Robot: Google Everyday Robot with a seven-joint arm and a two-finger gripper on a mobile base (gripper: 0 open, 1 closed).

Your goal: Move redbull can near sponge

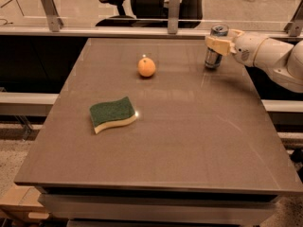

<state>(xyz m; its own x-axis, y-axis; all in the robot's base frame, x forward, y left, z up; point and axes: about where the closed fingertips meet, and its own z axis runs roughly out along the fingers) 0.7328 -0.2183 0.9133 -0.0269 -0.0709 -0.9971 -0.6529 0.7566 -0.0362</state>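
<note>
The redbull can (pixel 214 56) stands upright on the table (pixel 189 141) at its far right, with its silver top showing. My gripper (pixel 217 44) reaches in from the right at the can's upper half. Its near finger (pixel 218 45) lies across the can's front and the other is hidden behind it, so the gripper is shut on the can. The can's base rests on the table. The sponge (pixel 112 114), dark green on top over pale yellow foam, lies flat at the left middle of the table, far from the can.
A round orange fruit (pixel 147 66) sits on the table between the can and the sponge, toward the back. A rail with metal posts (pixel 173 6) and office chairs stand behind the table's far edge.
</note>
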